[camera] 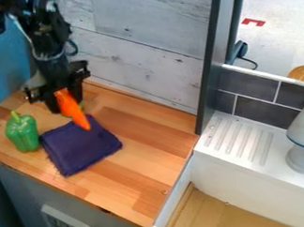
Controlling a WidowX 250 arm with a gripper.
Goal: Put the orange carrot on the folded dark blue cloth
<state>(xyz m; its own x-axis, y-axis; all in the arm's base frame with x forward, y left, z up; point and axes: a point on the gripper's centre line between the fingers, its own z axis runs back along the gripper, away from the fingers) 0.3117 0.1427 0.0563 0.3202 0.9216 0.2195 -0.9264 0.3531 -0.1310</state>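
We locate the black two-finger gripper (65,100) at the upper left, pointing down over the wooden counter. Its fingers are closed around a smooth, tapered orange toy carrot (73,112). The carrot slants down and to the right, its narrow end over the upper edge of a folded dark purple cloth (82,146). We cannot tell whether the tip touches the cloth. A small green patch (82,106) shows beside the carrot; we cannot identify it.

We find a glossy green toy bell pepper (23,132) upright at the left edge of the cloth, stem up. It is the nearest obstacle to the gripper. Farther right, a tall dark grey post (208,66) stands between the counter and the sink area.

As for markings, we note one angular red mark (253,22) on the pale surface at the upper right; we cannot tell whether it is lettering.

The work surface is a counter of light brown wooden strips (146,143), backed by a wall of whitewashed grey planks (136,48). To the right we see a white sink unit with a ribbed drainboard (238,139), a pale wood-coloured basin floor (214,211) and dark grey tiles (247,86) behind. A pale grey rounded fixture with a blue ring (301,158) stands at the right edge. Below the counter, a grey front carries a light grey panel (66,223).
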